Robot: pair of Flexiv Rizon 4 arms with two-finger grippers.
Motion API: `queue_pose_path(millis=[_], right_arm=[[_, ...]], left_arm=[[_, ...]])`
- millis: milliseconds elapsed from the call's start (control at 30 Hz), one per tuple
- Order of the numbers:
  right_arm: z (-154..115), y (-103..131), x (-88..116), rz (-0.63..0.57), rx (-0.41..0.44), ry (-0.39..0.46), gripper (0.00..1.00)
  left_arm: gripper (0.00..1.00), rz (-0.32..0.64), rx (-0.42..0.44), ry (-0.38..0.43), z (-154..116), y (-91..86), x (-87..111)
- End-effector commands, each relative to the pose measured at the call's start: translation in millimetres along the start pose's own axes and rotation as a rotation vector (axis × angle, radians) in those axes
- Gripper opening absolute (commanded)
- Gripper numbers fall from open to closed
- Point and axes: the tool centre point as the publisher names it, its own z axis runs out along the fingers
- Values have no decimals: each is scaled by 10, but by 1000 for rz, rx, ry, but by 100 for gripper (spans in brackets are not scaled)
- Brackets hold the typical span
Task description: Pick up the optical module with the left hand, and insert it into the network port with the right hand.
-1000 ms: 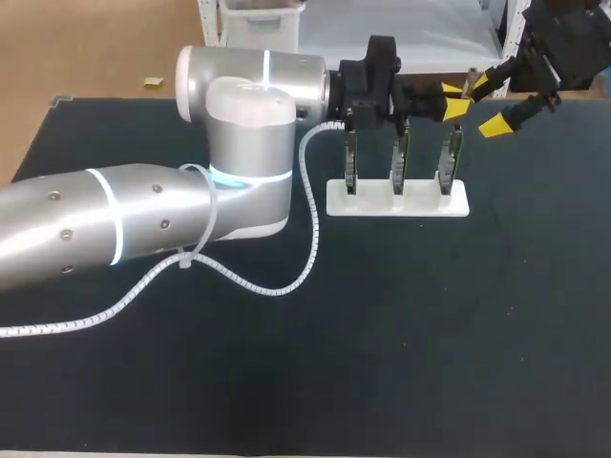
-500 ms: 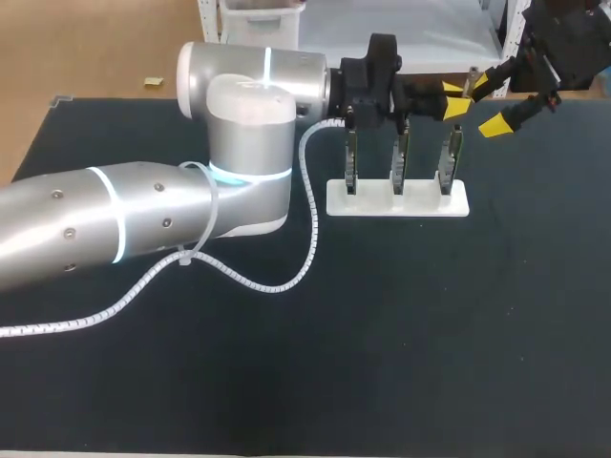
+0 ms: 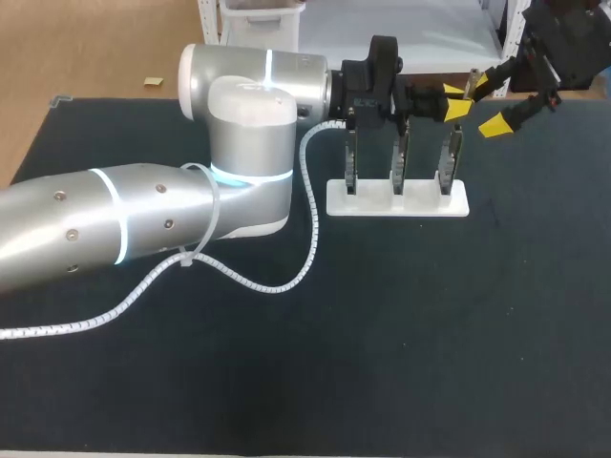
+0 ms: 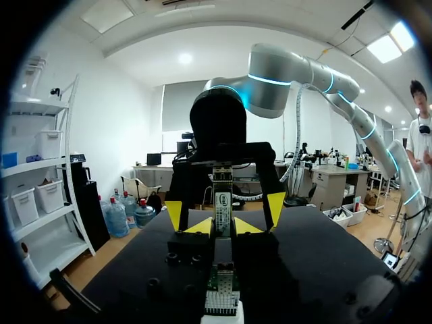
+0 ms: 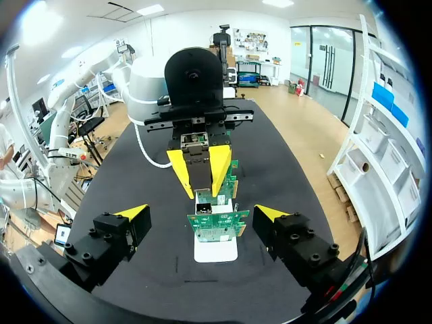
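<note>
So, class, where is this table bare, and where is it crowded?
Free: the mat in front of the white stand. Crowded: at the boards, where left gripper and right gripper meet; left arm and cable cover the left.

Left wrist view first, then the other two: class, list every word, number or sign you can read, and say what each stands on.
Label on the optical module, gripped in the left tool: "intel"; the smaller print is too blurred to read.
Circuit boards on the white stand: no legible marking.
</note>
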Motion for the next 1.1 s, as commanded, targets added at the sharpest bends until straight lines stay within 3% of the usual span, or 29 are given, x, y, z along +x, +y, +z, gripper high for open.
queue_pose_path(millis=[33,367,700,1100], right_arm=[[4,9,-3,1,3,1,100],[-59,-33,-39,-5,29,-5,100],[-270,-66,-254,-32,70,-54,100],[-295,1,-428,-68,24,-107,100]], left_arm=[[0,-1,4,2,3,19,1],[0,-1,4,2,3,19,1],[0,-1,4,2,3,19,1],[0,-1,4,2,3,19,1]])
